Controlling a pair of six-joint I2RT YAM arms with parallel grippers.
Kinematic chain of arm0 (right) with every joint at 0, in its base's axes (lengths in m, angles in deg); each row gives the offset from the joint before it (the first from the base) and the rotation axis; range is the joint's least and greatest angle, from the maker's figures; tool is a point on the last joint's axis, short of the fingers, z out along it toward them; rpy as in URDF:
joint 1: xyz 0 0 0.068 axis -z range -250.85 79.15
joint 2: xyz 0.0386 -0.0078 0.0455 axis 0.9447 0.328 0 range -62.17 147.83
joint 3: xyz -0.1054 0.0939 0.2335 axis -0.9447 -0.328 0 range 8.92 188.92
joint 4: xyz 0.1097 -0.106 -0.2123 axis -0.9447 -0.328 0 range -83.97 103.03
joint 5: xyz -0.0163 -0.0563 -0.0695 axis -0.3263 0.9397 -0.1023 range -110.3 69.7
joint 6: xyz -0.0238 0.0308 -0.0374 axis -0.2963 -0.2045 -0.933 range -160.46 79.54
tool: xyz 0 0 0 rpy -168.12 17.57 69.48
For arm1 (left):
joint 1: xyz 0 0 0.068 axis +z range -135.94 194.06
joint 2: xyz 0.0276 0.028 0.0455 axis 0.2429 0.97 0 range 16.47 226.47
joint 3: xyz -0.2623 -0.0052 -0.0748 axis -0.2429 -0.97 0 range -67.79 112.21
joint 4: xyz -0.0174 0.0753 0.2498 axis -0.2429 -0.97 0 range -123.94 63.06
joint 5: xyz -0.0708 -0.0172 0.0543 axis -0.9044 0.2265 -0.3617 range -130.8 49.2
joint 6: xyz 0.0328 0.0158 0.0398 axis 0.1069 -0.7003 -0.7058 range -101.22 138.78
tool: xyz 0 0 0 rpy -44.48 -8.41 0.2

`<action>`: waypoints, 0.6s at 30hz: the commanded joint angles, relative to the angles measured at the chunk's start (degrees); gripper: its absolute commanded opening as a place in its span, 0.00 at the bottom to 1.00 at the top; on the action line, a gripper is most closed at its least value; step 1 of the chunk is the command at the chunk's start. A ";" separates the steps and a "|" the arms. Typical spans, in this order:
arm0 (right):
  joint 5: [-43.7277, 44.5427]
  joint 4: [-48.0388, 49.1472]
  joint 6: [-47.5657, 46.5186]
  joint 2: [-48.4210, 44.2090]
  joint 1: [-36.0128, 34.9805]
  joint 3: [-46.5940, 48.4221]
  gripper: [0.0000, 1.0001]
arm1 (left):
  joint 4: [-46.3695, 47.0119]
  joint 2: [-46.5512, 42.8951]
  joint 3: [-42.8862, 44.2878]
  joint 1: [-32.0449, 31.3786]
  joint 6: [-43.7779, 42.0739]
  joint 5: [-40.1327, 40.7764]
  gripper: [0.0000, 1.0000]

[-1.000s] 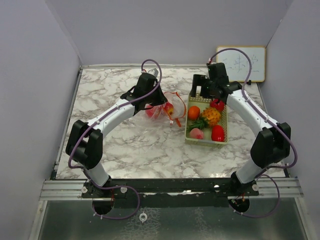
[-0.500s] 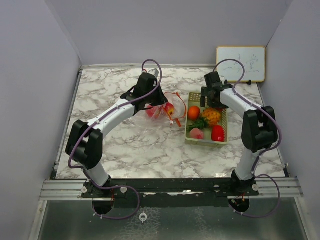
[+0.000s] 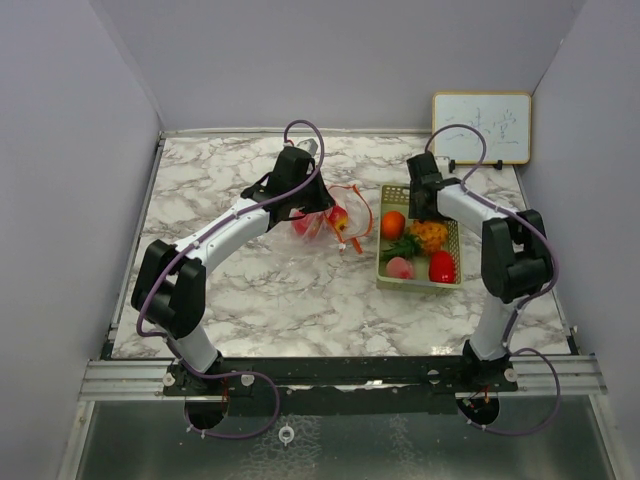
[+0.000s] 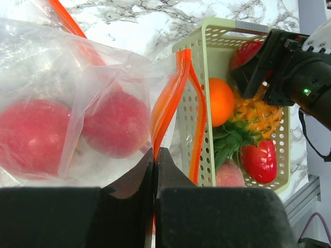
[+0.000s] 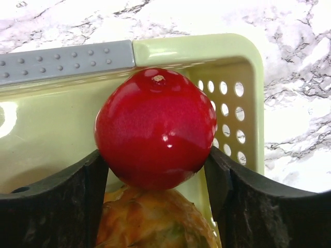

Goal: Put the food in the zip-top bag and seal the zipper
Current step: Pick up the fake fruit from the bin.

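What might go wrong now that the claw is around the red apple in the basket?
The glossy red toy apple is round and slick, so it may slip from the right claw when lifted. It rests beside the yellow toy pineapple, which might get nudged inside the pale green mesh basket. The clear zip-top bag, pinched by the left claw, looks floppy, so the apple may miss it.
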 commanded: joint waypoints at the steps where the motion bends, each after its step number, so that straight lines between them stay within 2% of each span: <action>1: -0.34 3.56 -2.19 -5.59 0.02 -1.44 0.64 | -0.48 -1.47 0.11 0.28 -0.75 -0.91 0.00; 10: -28.34 2.22 -5.16 -19.53 0.02 -3.29 0.60 | -0.20 -0.76 0.48 0.26 -0.33 -1.29 0.00; 16: -40.51 2.08 -5.72 -24.25 0.02 -4.66 0.59 | -0.10 -0.74 0.30 0.27 -0.14 -1.28 0.00; 18: -47.48 3.60 -6.41 -25.05 0.02 -4.90 0.59 | -0.01 -0.74 0.36 0.28 0.05 -1.29 0.00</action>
